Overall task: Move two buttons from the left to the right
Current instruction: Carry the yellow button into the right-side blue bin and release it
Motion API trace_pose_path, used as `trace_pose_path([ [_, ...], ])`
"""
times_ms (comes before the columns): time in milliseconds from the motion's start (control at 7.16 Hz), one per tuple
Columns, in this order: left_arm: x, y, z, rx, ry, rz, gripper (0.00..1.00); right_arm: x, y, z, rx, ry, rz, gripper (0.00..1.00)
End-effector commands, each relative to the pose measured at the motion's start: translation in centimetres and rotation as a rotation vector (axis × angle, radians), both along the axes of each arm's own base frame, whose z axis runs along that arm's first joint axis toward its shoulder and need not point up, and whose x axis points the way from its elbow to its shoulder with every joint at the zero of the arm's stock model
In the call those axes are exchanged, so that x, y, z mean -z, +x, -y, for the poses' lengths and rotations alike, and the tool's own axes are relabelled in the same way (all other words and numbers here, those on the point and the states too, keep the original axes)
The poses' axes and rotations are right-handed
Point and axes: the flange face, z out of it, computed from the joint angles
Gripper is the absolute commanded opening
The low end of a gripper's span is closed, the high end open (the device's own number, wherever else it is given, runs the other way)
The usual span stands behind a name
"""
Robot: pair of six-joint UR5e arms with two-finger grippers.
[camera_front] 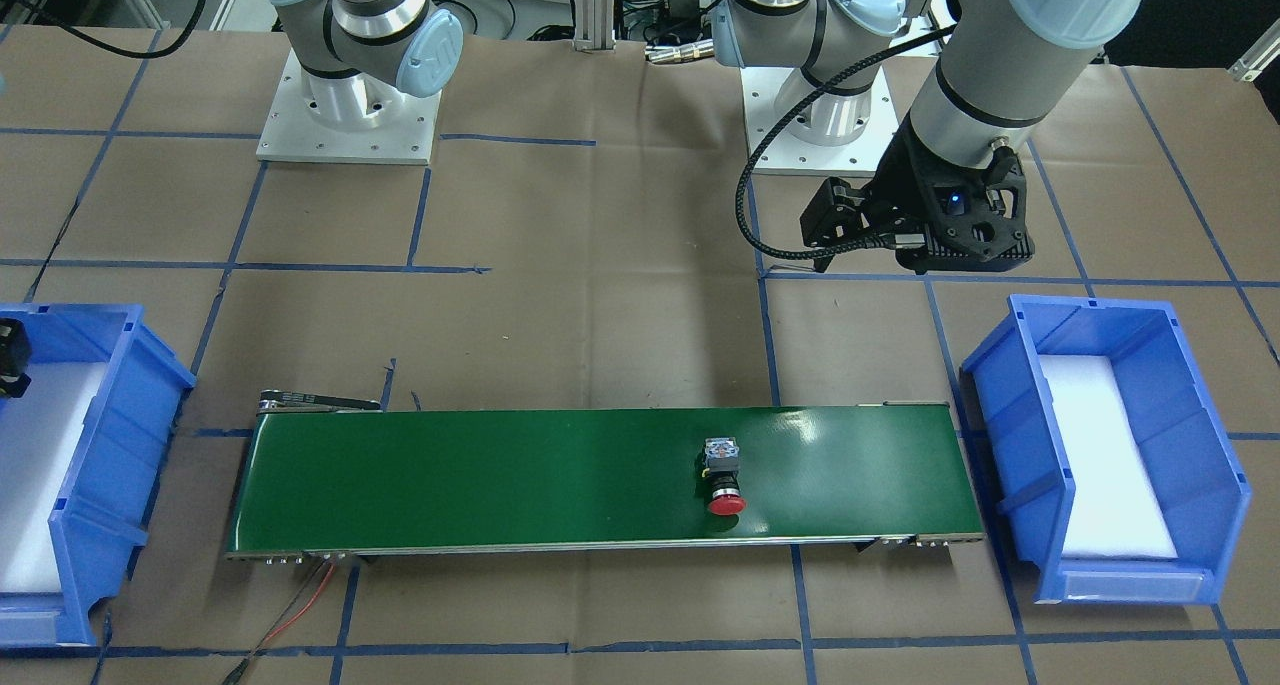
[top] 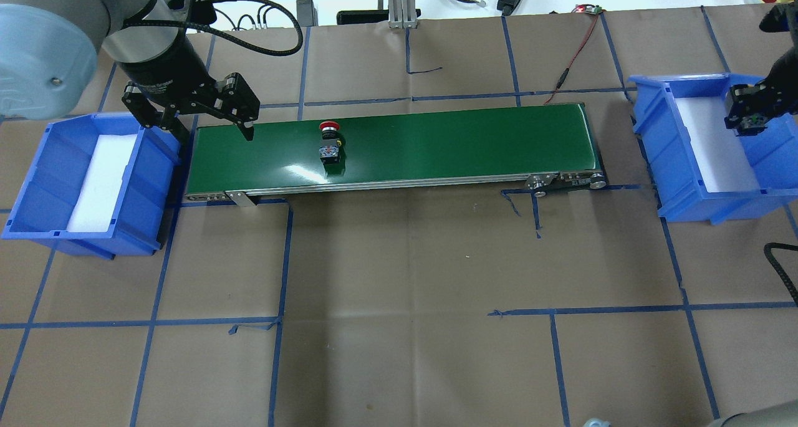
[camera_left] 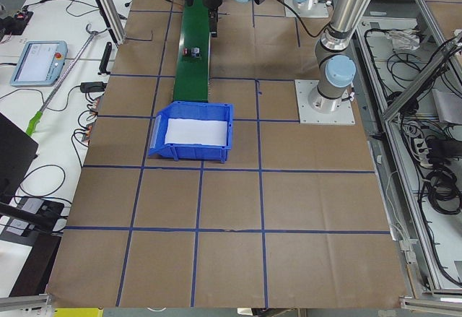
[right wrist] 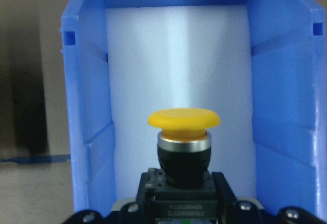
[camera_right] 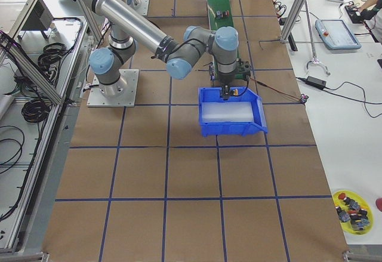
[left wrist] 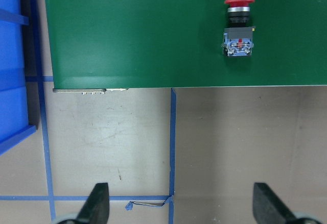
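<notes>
Progress stood at roughly the halfway mark: neither button had been delivered, though both were out of the source container. On the brown paper-covered surface (top: 405,259), the left blue plastic bin (top: 156,159) showed only its white foam liner (top: 100,177).

The left tool (top: 212,126) hung above the left end of the green conveyor belt (top: 467,143) with its fingers spread wide and nothing between them. The wrist view confirmed the gap.

The red mushroom-capped push-button (top: 329,141) lay on its side on the belt, left of the belt's middle and well apart from either bin. Its red cap pointed towards the far edge, away from the robot. Its black collar and grey-and-blue terminal block pointed towards the near edge.

The right tool (top: 750,116) was clenched on the yellow mushroom-capped push-button (right wrist: 184,142). It gripped the dark blocky body, with the yellow cap and silver ring projecting forward. It was held over the right blue plastic bin (top: 654,124), whose white liner bore no button.

Judged outstanding: release of the yellow button into the right bin, then transit, pick-up and deposit of the red button.
</notes>
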Motion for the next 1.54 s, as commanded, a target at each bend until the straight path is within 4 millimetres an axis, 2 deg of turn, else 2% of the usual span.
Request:
trace_pose_path([
  [0,0.0,0.0,0.0,0.000,0.000,0.000,1.00,4.4,0.1,-1.9,-0.010,0.021,0.007,0.04],
  [140,0.0,0.0,0.0,0.000,0.000,0.000,1.00,5.5,-0.5,-2.1,-0.014,0.042,0.010,0.04],
  [419,0.1,0.0,0.0,0.002,0.001,0.000,1.00,9.3,-2.2,-1.7,-0.034,0.068,0.023,0.04],
  [558,0.1,0.0,0.0,0.002,0.001,0.000,1.00,10.6,-2.1,-1.8,-0.034,0.086,0.037,0.04],
  [838,0.1,0.0,0.0,0.000,0.001,0.000,1.00,11.6,-1.9,-2.3,-0.031,0.108,0.044,0.08],
  [977,0.0,0.0,0.0,0.002,0.000,0.000,1.00,11.6,-1.8,-2.3,-0.027,0.106,0.048,0.58],
  [1117,0.0,0.0,0.0,0.000,0.000,0.000,1.00,11.6,-1.7,-2.2,-0.021,0.099,0.057,0.95],
  [1257,0.1,0.0,0.0,0.000,0.001,0.000,1.00,11.4,-1.8,-2.1,-0.021,0.095,0.056,1.00],
  [1396,0.0,0.0,0.0,0.000,0.000,0.000,1.00,11.2,-1.9,-1.9,-0.022,0.089,0.053,1.00],
])
